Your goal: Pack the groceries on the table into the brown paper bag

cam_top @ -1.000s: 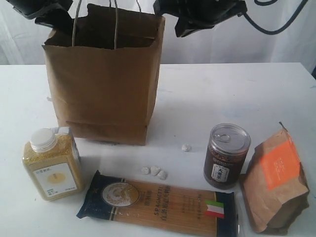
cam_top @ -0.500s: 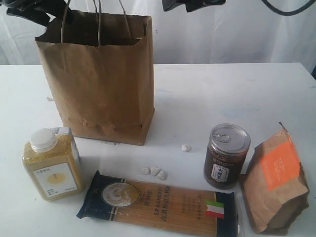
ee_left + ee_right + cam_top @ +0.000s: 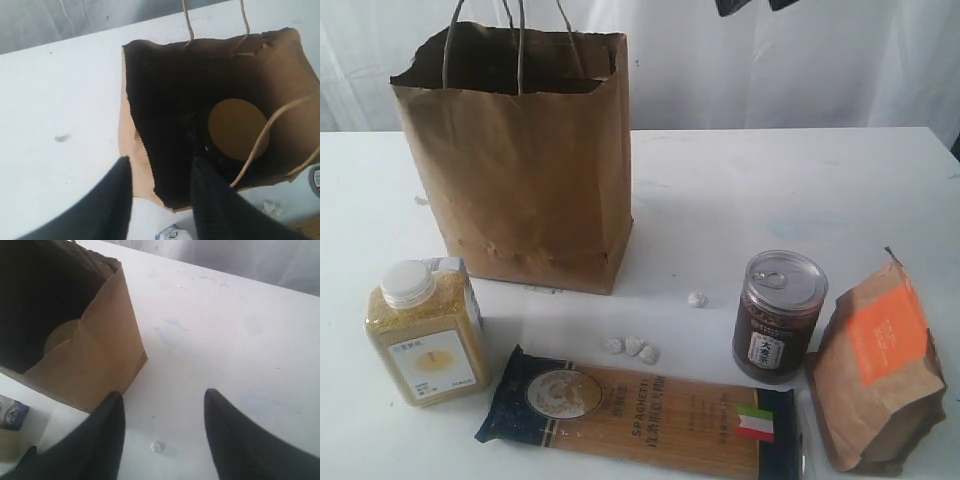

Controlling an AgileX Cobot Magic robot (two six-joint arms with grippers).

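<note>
Your left pincer (image 3: pixel 161 165) hangs over the bag (image 3: pixel 520 170) with its two fingers (image 3: pixel 112 205) spread apart and nothing between them. From its wrist view you look straight down into the bag's dark inside, where the round brown lid of the jar (image 3: pixel 236 128) shows at the bottom. Your right pincer (image 3: pixel 164 395) is also spread wide and holds nothing. It sits above bare worktop (image 3: pixel 770 190), beside a lower corner of the bag. In the exterior view only dark tips of it show at the top edge.

The bag stands upright at the back left of the worktop, mouth open and cord handles up. The other groceries lie outside it, along the near side:
- The bottle (image 3: pixel 425 335) stands upright in front of the bag, to the left.
- The spaghetti (image 3: pixel 640 405) lies flat, next to the bottle.
- The can (image 3: pixel 778 315) stands upright on the right.
- The pouch (image 3: pixel 880 370) is just beside the can, on the far right.

A few white crumbs (image 3: pixel 633 347) lie between the bag and the spaghetti.
</note>
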